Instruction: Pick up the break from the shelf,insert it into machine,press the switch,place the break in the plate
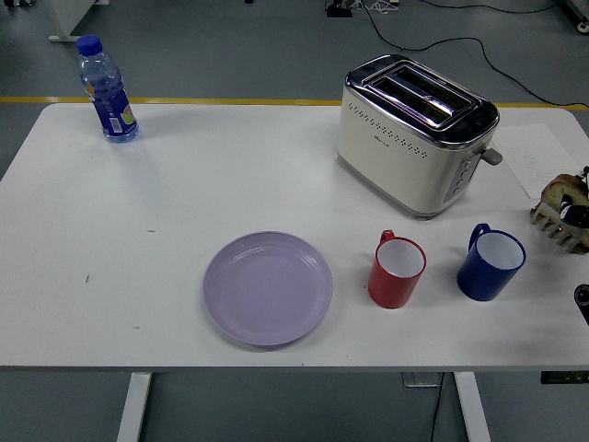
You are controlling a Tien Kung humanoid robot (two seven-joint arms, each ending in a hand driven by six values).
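Observation:
A cream and chrome toaster (416,133) stands at the back right of the table, its two slots facing up and its lever (492,156) on the right end. A brown bread slice (560,192) sits in a small metal rack (558,230) at the table's right edge. Black parts of my right hand (580,215) show right against the slice, mostly cut off by the picture's edge. Another black part of that arm (583,299) shows lower down. A lilac plate (268,287) lies near the front middle.
A red cup (397,270) and a blue cup (490,262) stand between the plate and the rack, in front of the toaster. A blue-capped water bottle (107,89) stands at the back left. A sheet of paper (538,157) lies right of the toaster.

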